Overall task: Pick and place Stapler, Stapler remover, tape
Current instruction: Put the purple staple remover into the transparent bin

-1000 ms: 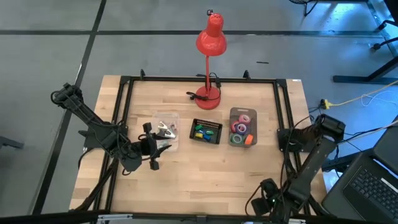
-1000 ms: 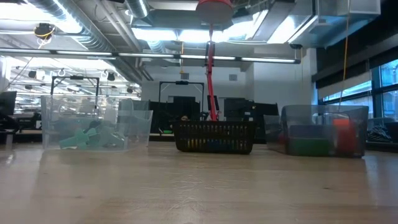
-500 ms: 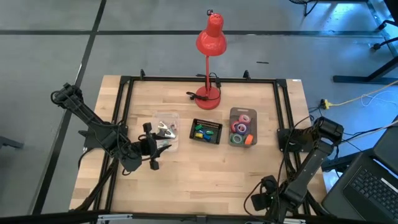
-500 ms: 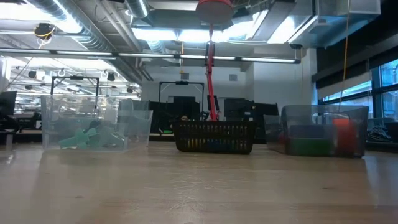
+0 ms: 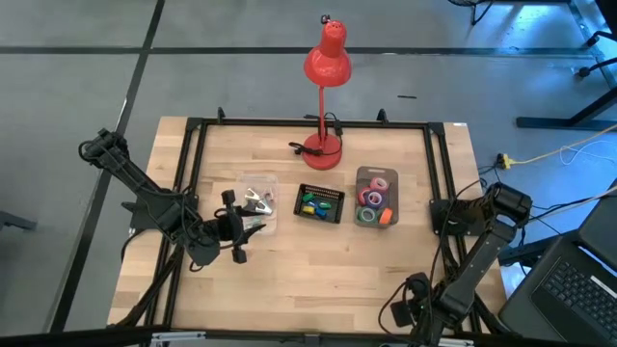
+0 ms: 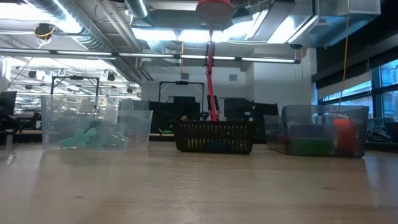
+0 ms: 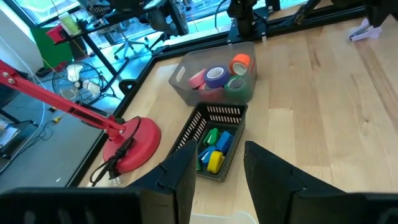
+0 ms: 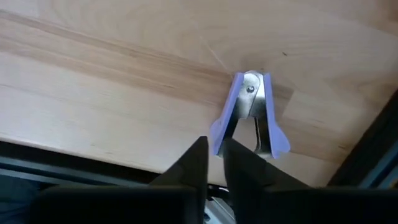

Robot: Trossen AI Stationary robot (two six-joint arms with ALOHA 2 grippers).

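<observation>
A grey floor (image 5: 193,87) with dark seams surrounds the wooden table (image 5: 318,280); a red lamp (image 5: 326,67) stands at the table's far edge; a yellow cable (image 5: 559,152) lies on the floor to the right; beyond the table, ceiling ducts (image 6: 81,25), strip lights (image 6: 180,34) and windows (image 6: 385,93) show; a green chair (image 7: 53,46) stands nearby.

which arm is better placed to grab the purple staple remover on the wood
The right. Its gripper hangs just over the purple-handled metal staple remover lying on the wooden table, fingers nearly closed. The left gripper faces the black mesh basket and the clear tub of tape rolls.
</observation>
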